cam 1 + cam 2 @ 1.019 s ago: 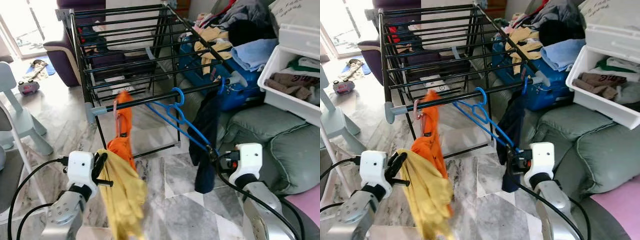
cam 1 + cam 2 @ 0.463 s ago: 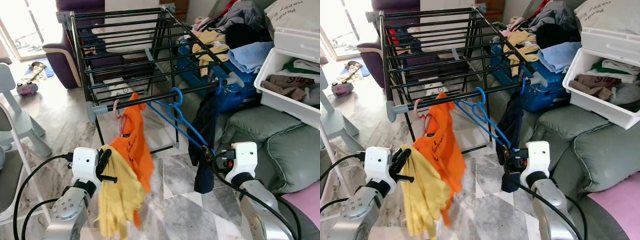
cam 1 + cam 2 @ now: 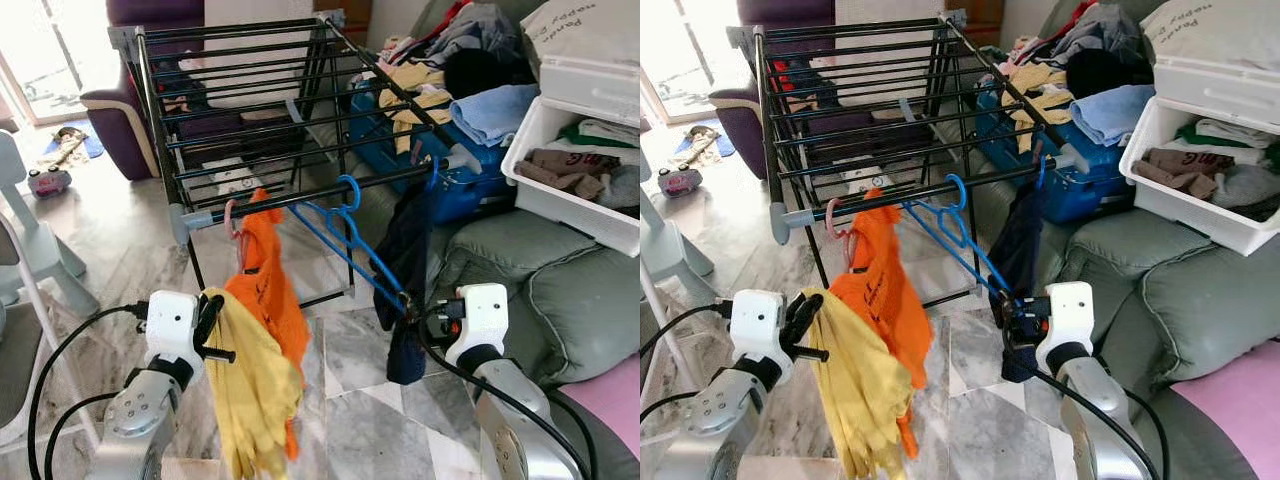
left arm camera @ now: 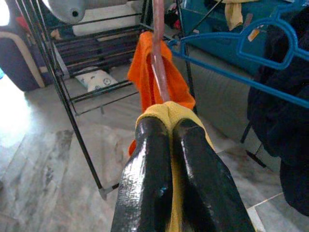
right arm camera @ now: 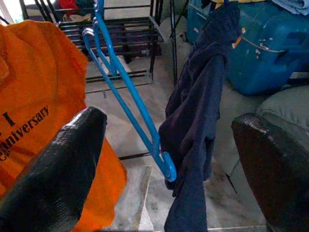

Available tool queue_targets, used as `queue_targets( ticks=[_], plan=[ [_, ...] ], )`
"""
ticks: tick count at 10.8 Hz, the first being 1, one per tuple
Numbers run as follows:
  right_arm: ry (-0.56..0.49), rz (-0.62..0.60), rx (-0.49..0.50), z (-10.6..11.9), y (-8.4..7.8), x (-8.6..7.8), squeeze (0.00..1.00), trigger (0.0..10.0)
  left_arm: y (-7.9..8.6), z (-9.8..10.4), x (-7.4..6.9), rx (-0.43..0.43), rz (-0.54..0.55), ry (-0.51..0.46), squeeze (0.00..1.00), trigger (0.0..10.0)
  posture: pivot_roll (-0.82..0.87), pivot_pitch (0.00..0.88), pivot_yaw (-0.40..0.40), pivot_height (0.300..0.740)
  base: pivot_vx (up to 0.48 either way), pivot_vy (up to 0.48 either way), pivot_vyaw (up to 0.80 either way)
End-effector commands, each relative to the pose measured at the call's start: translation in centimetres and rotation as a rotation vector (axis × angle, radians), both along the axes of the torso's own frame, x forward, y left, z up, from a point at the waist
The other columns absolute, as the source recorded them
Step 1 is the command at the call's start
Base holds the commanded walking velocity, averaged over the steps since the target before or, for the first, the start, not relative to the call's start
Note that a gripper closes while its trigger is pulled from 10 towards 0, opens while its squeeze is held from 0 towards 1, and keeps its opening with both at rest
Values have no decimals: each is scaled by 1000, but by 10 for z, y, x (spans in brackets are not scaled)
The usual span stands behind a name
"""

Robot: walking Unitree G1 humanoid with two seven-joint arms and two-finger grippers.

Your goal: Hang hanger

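On the left, the left gripper (image 3: pixel 208 320) is clenched on a yellow cloth (image 3: pixel 250 385), beside the orange shirt (image 3: pixel 268 290) that hangs from a pink hanger (image 3: pixel 233 218) on the rack (image 3: pixel 250 110). In the middle, the blue hanger (image 3: pixel 345 235) has its hook over the front bar, so hanging looks mostly done. Its lower end lies between the released fingers of the right gripper (image 3: pixel 1012 318), near a dark garment (image 3: pixel 405 260). What is left, I think, is to draw the arm away.

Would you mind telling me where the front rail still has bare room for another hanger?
Bare stretches: between the blue hanger hook and the dark garment, and between the orange shirt and the blue hanger hook. Left of the pink hanger by the rail's grey end cap it is tight.
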State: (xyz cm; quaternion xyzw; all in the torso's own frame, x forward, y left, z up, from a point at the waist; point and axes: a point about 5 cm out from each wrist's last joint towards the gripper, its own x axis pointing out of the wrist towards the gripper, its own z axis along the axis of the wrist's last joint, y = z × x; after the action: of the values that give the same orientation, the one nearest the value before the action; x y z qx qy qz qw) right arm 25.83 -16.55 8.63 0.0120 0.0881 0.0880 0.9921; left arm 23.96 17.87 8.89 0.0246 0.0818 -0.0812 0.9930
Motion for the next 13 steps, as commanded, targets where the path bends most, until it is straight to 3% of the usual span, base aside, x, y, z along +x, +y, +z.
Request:
queue_targets(
  ticks=[1,7,13],
  plan=[
    [-23,1,5,6,1,3,0,10000,-2,7,5,9,-12,-39,0,10000,-99,0,12,740,0,0,0],
    [-18,2,6,5,3,3,0,10000,-5,11,6,-8,-55,-55,0,10000,-98,0,18,740,0,0,0],
    [-34,-10,15,7,5,9,0,10000,-5,14,11,-1,-70,-58,0,10000,-97,0,38,740,0,-274,0]
  ],
)
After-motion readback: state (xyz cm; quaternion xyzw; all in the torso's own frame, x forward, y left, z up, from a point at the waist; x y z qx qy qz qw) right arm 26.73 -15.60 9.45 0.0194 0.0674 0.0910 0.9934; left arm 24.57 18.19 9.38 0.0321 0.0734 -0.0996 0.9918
